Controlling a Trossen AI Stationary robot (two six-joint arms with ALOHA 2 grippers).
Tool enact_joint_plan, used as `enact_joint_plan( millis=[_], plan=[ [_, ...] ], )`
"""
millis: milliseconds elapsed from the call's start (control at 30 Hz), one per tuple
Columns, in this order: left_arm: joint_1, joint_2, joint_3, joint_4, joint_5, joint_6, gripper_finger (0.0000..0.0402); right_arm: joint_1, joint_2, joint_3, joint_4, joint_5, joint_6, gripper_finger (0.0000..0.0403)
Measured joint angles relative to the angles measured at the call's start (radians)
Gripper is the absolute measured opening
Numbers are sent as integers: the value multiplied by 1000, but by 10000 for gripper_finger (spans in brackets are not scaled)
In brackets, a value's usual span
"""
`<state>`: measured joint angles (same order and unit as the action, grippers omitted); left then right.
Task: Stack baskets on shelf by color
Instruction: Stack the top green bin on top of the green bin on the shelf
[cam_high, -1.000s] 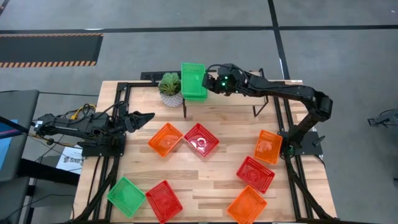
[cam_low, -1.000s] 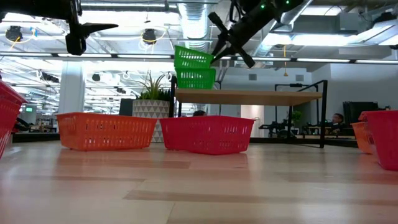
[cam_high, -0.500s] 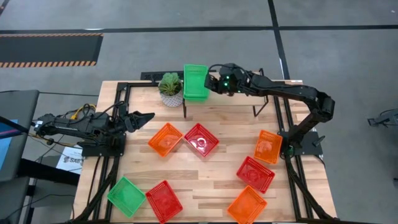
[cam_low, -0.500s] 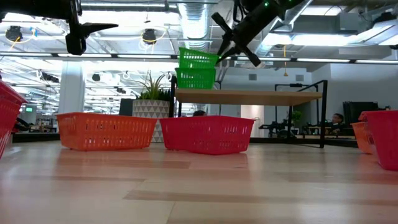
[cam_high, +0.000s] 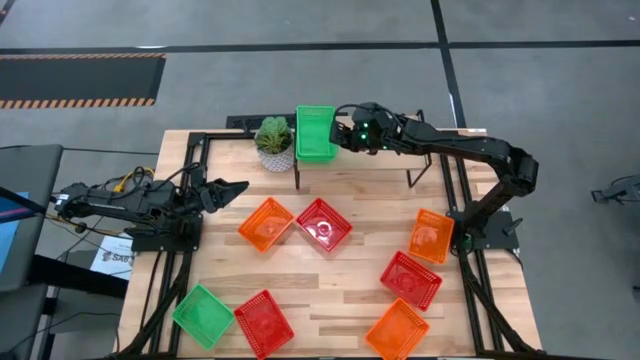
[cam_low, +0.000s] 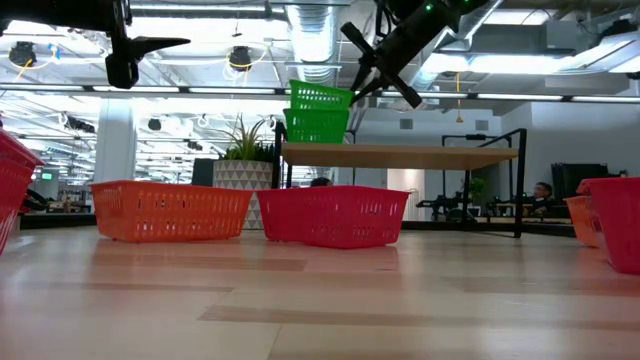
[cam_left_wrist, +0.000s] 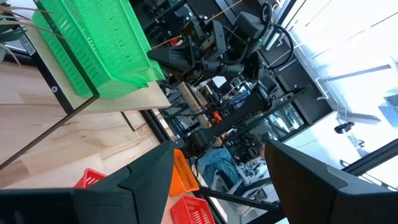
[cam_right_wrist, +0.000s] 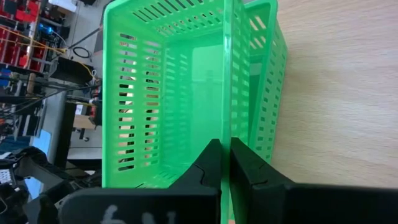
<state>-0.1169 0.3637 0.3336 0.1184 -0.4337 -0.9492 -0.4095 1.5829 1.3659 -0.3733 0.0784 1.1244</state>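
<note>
My right gripper (cam_high: 341, 135) is shut on a green basket (cam_high: 315, 132) at the left end of the shelf (cam_low: 400, 155). That basket (cam_low: 320, 96) sits just over a second green basket (cam_low: 316, 126), which stands on the shelf board. A third green basket (cam_high: 203, 315), three red ones and three orange ones lie on the tabletop. My left gripper (cam_high: 236, 187) hangs open above the table's left side, touching nothing. My right gripper pinches the upper green basket's long side wall (cam_right_wrist: 227, 127) nearest the shelf's middle. One finger (cam_right_wrist: 208, 163) is inside the basket, the other (cam_right_wrist: 249, 165) outside. The fingers come slanting down from the right. The basket is slightly tilted, its base at the lower basket's rim (cam_right_wrist: 275, 74).
A white-potted plant (cam_high: 274, 143) stands just left of the shelf. An orange basket (cam_high: 266, 223) and a red one (cam_high: 323, 225) lie in front of the shelf. Others lie near the right edge (cam_high: 431, 235) and the near edge (cam_high: 263, 323). The shelf's middle and right are bare.
My right gripper has carried the held green basket a little toward the table's right and down. The basket has come more squarely over the lower green basket and closer to its rim. The gripper has stayed shut.
</note>
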Motion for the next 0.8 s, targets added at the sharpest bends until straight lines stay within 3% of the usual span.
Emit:
enact_joint_plan(
  millis=[800],
  plan=[
    [0,0,0,0,0,-3,240,-8,-12,0,35,1,-109,132]
  ],
)
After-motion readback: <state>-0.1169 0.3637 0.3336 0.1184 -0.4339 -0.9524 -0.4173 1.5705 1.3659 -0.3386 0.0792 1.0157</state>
